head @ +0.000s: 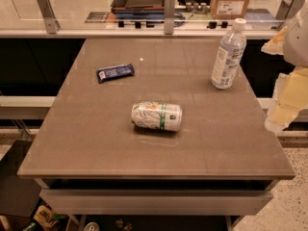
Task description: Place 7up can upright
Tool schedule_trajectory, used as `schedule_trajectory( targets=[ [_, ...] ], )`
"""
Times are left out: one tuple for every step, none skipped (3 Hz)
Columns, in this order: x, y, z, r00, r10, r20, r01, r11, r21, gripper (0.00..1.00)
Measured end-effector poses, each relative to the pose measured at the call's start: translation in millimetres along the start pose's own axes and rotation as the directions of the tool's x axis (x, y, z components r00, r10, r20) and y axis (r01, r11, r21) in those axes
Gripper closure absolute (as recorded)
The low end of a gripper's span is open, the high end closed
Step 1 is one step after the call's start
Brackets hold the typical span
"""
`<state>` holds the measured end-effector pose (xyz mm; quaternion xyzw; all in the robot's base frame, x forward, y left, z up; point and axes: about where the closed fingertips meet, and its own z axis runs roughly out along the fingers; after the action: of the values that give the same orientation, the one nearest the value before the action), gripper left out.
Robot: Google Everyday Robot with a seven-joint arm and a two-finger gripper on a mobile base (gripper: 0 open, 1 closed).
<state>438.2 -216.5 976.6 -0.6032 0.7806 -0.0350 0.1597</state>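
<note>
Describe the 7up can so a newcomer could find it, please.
Find the brown table, with the gripper at its right side. Near its middle the 7up can lies on its side, white-silver with green bands, unlike the upright water bottle and flat blue snack bar.

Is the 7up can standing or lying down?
Tipped: the 7up can lies on its side on the table. The hand is at the view's right edge, apart.

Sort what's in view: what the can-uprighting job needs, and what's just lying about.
Job: 7up can, lying on its side; gripper, at far right, away from it.
Lying about: water bottle, upright; blue snack bar, flat.
</note>
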Motion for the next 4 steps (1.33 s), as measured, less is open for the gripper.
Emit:
schedule_trajectory(
  targets=[
    [0,0,0,1.000,0.000,0.000,0.000,1.0000,0.000,0.00],
    [-11,2,2,1.000,0.012,-0.015,-0.012,0.9999,-0.007,0.00],
    [-33,6,9,1.000,0.016,-0.024,-0.017,0.9994,-0.030,0.00],
    [-55,11,22,0.999,0.022,-0.028,-0.023,0.9984,-0.051,0.00]
  ],
)
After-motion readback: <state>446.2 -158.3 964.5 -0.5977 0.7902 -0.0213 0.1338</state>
